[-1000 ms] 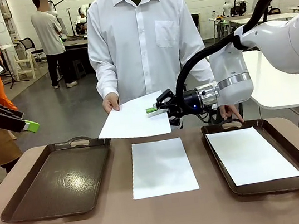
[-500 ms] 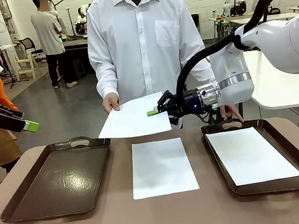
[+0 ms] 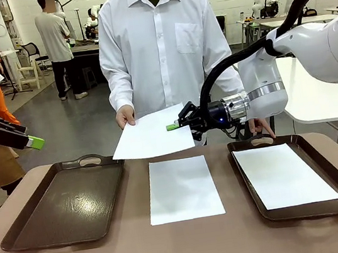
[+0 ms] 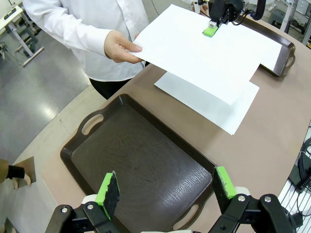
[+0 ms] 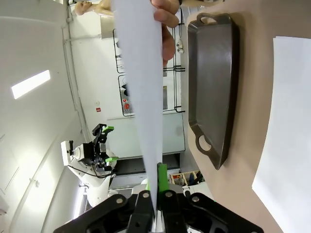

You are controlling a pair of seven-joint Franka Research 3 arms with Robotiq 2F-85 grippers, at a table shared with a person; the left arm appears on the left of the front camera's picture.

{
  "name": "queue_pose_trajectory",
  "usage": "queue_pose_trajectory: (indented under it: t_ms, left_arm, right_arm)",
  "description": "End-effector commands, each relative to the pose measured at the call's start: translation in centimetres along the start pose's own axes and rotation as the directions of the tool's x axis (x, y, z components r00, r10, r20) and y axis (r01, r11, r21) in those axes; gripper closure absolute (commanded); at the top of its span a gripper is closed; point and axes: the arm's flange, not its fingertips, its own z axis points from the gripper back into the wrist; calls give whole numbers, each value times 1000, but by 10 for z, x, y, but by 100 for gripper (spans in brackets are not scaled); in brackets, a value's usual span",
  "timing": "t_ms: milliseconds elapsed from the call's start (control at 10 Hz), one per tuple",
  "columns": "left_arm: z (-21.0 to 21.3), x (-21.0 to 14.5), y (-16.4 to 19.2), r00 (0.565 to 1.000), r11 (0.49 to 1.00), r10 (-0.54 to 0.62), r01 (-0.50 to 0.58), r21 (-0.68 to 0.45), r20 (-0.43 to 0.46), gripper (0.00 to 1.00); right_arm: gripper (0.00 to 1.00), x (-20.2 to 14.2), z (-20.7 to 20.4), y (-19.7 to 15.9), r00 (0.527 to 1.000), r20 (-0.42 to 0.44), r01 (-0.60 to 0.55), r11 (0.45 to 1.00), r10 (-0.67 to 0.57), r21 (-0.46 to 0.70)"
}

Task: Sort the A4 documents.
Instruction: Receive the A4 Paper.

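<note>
So right now the right gripper point(image 3: 172, 126) is clamped on the right edge of one A4 sheet point(image 3: 151, 134). Its green pads are pinched flat on the paper. That arm's wrist camera shows the sheet edge-on, running straight into the closed fingers. The person across the table has the far left corner of the same sheet in one hand point(image 3: 125, 116). So it hangs in the air between the two of them, over the far side of the table point(image 3: 187, 251), tipped a little.

Below it and nearer, a second sheet point(image 3: 183, 188) lies flat on the tabletop, in the gap between the two dark brown trays. A third sheet point(image 3: 284, 175) lies flat inside the right tray point(image 3: 309, 210). The person's other hand point(image 3: 261, 128) is down at that tray's far handle, with a fingertip on it or just beside it. The arm is partly in the way, so I can't tell which.

The left gripper point(image 3: 35, 143) is up in the air off to the left, jaws spread wide and gripping nothing. Its own camera looks down on the left tray point(image 3: 66, 202).
</note>
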Motion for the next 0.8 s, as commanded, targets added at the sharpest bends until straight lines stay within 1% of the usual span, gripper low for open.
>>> queue_pose_trajectory:
  t_ms: [0, 700]
  left_arm:
    - [0, -1, 1, 1000, 1000, -9, 9, -7, 3, 0]
    - [0, -1, 1, 1000, 1000, -9, 9, -7, 3, 0]
  right_arm:
    - [100, 1, 1, -1, 1000, 10, 0, 1000, 0, -7]
    - [100, 1, 1, -1, 1000, 10, 0, 1000, 0, -7]
